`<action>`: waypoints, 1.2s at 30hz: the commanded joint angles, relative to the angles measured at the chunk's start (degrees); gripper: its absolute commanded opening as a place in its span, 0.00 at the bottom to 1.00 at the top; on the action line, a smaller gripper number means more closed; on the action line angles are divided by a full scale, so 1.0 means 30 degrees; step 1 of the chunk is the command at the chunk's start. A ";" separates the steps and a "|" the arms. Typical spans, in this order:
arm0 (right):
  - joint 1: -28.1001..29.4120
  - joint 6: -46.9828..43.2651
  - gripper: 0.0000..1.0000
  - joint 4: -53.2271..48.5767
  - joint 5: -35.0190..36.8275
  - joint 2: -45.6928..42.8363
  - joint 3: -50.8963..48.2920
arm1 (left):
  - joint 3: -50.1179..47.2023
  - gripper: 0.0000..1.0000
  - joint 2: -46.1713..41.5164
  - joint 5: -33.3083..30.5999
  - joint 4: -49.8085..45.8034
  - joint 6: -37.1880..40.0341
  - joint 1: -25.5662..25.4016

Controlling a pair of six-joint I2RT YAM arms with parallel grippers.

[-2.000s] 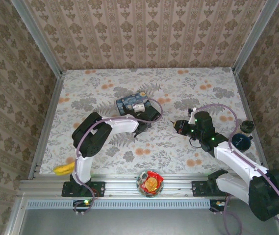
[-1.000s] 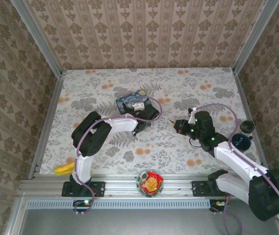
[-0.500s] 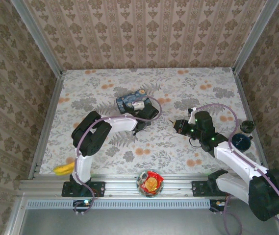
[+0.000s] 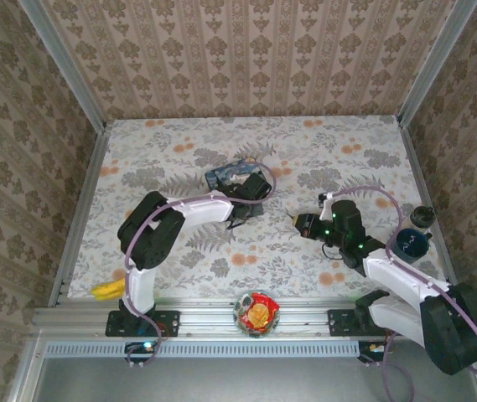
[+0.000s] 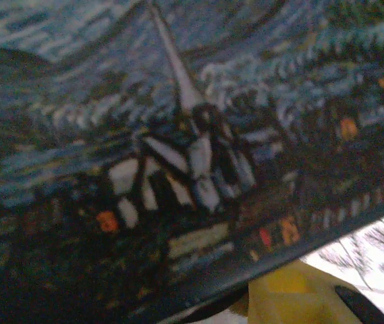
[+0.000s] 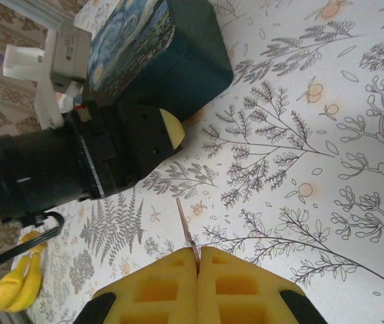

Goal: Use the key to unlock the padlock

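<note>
Key (image 6: 186, 233) pinched at lower centre of the right wrist view; padlock not made out.
The yellow pads (image 6: 245, 283) of the right gripper (image 6: 198, 255) are pressed together on the key, whose thin blade is left free, pointing toward the left gripper (image 6: 168, 131) at the blue box (image 6: 144, 47) in the upper left. The left fingers are most likely clamped on something, but on what cannot be told; one yellow pad is seen against the box's corner. The padlock is judged hidden there, too small to be picked out. The key is judged light, stiff and slick, best held by its head. The padlock is judged small, rigid and apt to slide or twist, best gripped across its body with the keyhole left clear.
</note>
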 commanded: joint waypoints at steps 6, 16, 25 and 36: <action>0.2427 -0.0438 0.00 0.5113 0.0403 0.3633 -0.0349 | -0.0516 0.00 -0.1757 0.3752 0.0316 -0.3295 -0.0059; 0.3349 0.0930 0.00 1.0291 0.1199 0.8331 -0.0261 | -0.1949 0.00 -0.2127 0.5451 0.2721 -0.5376 0.0675; 0.3611 0.1766 0.00 1.3036 0.2261 1.0116 -0.0494 | -0.3015 0.00 -0.2204 0.6204 0.4325 -0.7040 0.1080; 0.3613 0.2007 0.00 1.3440 0.2625 1.0644 -0.0598 | -0.3410 0.00 -0.1892 0.7267 0.6165 -0.8330 0.1505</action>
